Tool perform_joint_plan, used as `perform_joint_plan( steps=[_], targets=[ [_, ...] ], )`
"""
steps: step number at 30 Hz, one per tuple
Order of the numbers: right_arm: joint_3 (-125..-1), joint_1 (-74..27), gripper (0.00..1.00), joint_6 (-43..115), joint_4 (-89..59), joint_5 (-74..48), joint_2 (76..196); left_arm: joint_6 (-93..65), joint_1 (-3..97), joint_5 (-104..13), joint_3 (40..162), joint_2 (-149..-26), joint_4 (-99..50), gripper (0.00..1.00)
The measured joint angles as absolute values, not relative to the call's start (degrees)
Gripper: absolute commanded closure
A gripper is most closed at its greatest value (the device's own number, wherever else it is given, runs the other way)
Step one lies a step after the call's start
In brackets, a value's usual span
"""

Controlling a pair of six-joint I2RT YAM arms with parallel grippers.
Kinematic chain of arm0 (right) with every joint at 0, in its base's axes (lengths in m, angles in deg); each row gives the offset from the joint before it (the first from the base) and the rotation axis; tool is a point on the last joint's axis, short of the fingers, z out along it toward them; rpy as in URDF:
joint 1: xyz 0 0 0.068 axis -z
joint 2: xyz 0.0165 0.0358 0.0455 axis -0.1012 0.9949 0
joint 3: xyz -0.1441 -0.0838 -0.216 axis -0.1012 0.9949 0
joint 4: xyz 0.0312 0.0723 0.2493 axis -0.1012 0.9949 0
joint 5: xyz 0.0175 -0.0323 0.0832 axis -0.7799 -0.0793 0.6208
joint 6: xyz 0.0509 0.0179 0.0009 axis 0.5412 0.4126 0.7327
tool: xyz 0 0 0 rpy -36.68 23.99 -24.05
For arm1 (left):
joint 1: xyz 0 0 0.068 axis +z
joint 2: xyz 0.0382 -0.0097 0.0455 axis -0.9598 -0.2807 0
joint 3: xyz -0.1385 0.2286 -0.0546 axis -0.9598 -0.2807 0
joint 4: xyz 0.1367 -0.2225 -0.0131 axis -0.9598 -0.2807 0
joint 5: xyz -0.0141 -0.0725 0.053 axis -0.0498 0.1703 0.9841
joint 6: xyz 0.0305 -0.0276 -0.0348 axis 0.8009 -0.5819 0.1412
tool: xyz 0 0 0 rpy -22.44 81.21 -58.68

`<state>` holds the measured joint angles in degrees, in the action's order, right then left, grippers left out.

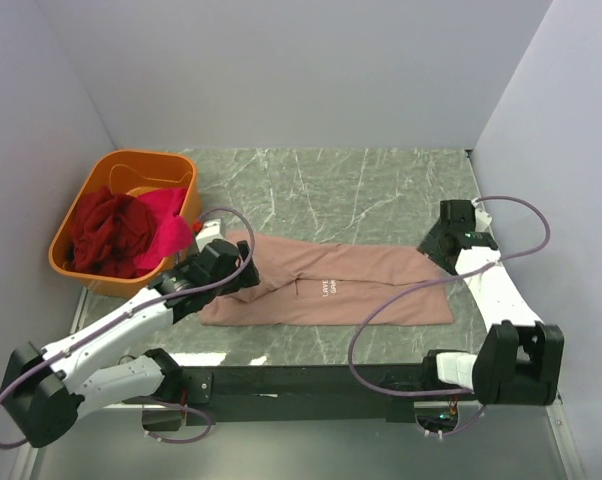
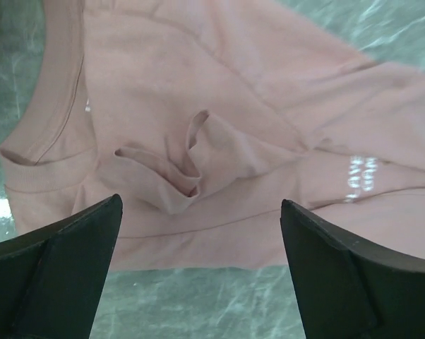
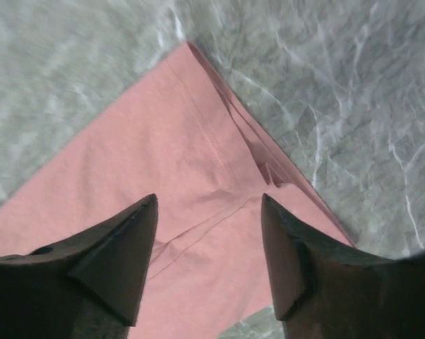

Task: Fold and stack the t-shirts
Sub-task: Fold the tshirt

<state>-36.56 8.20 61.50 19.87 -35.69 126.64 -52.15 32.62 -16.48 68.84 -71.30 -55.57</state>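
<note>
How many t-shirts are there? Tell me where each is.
3. The pink t-shirt lies on the table; the dark red t-shirt and magenta t-shirt are bunched in the orange tub, which may hide more.

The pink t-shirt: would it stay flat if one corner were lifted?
Probably not: the pink t-shirt looks floppy, with a soft pucker raised in its cloth. Pushed, it would likely bunch up rather than slide whole, since it lies in thin folded layers.

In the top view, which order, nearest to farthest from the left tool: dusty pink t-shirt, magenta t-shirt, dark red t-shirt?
1. Dusty pink cloth t-shirt, under the left tool.
2. Magenta cloth t-shirt, right side of the orange plastic tub.
3. Dark red cloth t-shirt, farther left inside.
</note>
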Motion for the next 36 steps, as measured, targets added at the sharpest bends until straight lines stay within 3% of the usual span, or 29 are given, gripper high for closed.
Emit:
perform_joint_plan(
  steps=[4, 14, 20, 24, 36],
  targets=[
    [-36.56, 8.2, 0.14, 61.4, 18.54, -33.52, 122.79, -51.98, 32.64, -16.42, 69.17, -69.64, -53.78, 0.01],
    [-37.33, 6.93, 0.13, 59.67, 13.71, -22.64, 128.65, -47.12, 33.14, -17.25, 79.57, -96.24, -42.98, 0.01],
    [-37.92, 6.8, 0.13, 59.47, 12.99, -19.08, 133.11, -45.9, 33.49, -24.92, 77.19, -102.93, -39.09, 0.01],
    [-37.92, 6.8, 0.13, 59.47, 12.77, -17.87, 133.57, -45.55, 31.77, -28.29, 73.17, -98.58, -37.45, 0.01],
    [-37.92, 6.78, 0.13, 59.47, 12.31, -17.74, 133.57, -50.82, 16.64, -39.39, 60.47, -69.81, -47.29, 0.01]
  ],
)
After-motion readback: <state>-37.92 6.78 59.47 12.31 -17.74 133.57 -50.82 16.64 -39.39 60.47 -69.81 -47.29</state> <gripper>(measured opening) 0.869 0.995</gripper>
